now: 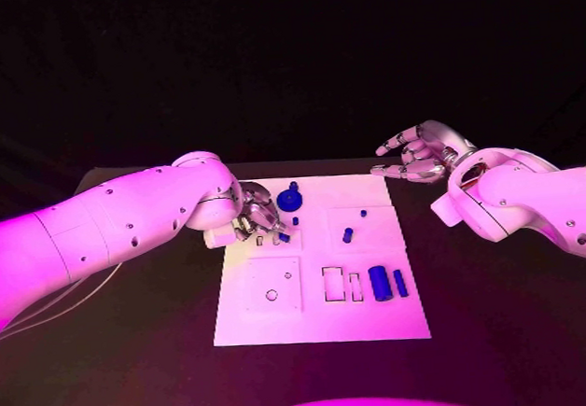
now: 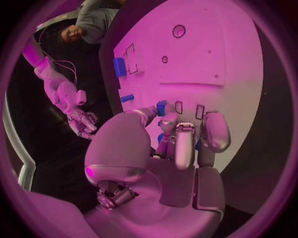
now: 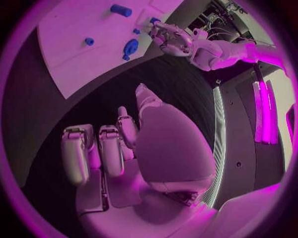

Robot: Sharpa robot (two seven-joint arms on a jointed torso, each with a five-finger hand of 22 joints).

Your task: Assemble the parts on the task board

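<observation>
We had our left robot hand (image 1: pixel 250 220) at the board's (image 1: pixel 383 323) left edge, fingers curled about a small blue part (image 2: pixel 161 108); whether gripped, we couldn't tell. Right robot hand (image 1: pixel 418 154) hovered open, empty. Next: seating it squarely.

No lettering, brand mark, number or sign can be read anywhere in these views. The white task board (image 1: pixel 322 323) carries only outlined rectangles and small circles, none of them characters. The blue parts (image 1: pixel 380 282) are unmarked, and the casings of both arms show only small dark dots, not text.
</observation>
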